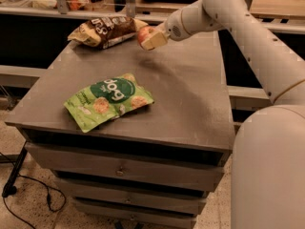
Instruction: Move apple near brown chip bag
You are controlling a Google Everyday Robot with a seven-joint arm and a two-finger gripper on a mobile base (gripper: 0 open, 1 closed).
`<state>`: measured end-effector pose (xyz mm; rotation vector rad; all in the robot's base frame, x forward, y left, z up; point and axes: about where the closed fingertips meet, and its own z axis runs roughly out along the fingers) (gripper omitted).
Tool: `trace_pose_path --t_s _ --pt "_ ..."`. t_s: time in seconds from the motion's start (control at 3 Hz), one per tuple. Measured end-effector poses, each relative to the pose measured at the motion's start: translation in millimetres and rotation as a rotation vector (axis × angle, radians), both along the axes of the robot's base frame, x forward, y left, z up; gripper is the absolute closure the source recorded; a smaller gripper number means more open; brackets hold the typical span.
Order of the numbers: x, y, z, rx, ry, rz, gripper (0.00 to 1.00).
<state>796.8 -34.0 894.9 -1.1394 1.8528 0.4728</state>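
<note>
Hanging in the upper middle of the frame, the gripper (149, 37) holds the apple (143, 31) pinched between beige fingers, just beside the right end of the crinkled brown chip bag (102, 30). The apple is small, round and red, half hidden by those fingers. A glossy green bag (109, 101) lies flat on the matte grey table (190, 94).
</note>
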Motion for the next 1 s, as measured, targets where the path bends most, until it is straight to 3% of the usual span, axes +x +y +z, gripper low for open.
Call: trace_pose_path --t_s 0.67,1.0 --pt "0 80 -9 0.009 -0.067 0.040 1.00" --pt "3 101 -18 -0.002 -0.100 0.029 1.00"
